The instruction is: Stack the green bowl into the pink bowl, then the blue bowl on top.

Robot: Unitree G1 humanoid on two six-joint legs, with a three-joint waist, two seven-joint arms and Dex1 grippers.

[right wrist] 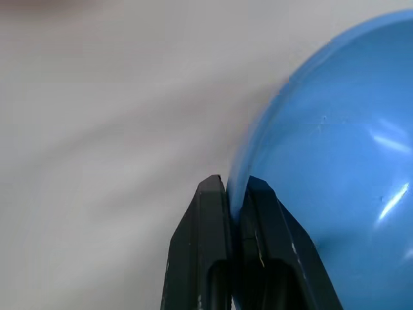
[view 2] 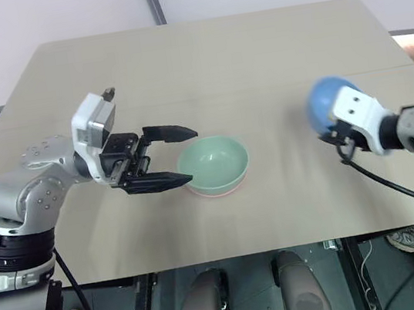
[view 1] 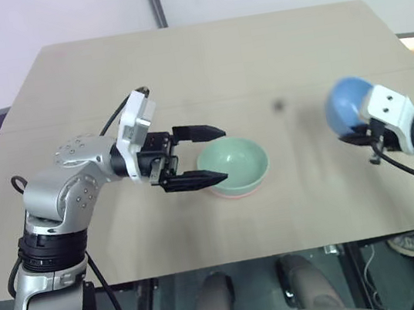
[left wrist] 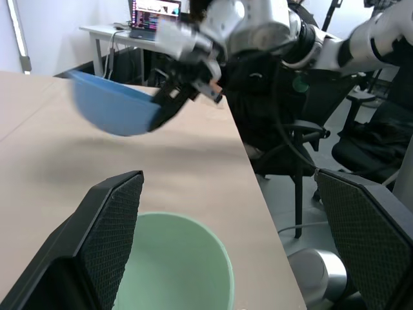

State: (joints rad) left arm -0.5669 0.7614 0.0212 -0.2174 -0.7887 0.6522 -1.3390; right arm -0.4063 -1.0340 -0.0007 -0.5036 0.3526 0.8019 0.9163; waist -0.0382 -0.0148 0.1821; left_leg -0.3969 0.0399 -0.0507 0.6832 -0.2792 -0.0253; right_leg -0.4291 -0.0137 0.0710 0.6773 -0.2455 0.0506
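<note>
Left gripper point(view 1: 205, 155) waits spread beside green bowl point(view 1: 232, 164) nested in pink point(view 1: 232, 192); right gripper point(right wrist: 235, 194) pinches blue bowl's point(view 1: 348, 105) rim — lifted, presumably for stacking.

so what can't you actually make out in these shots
- Pink bowl: the green bowl nested in it hides all but a sliver of rim in the head views.
- Blue bowl: blurred in the head views, partly behind the right pincer, which is shut on its rim; cut off by the edge in the right wrist view.
- Green bowl's near side: hidden by a finger of the open left pincer in the left wrist view.
</note>
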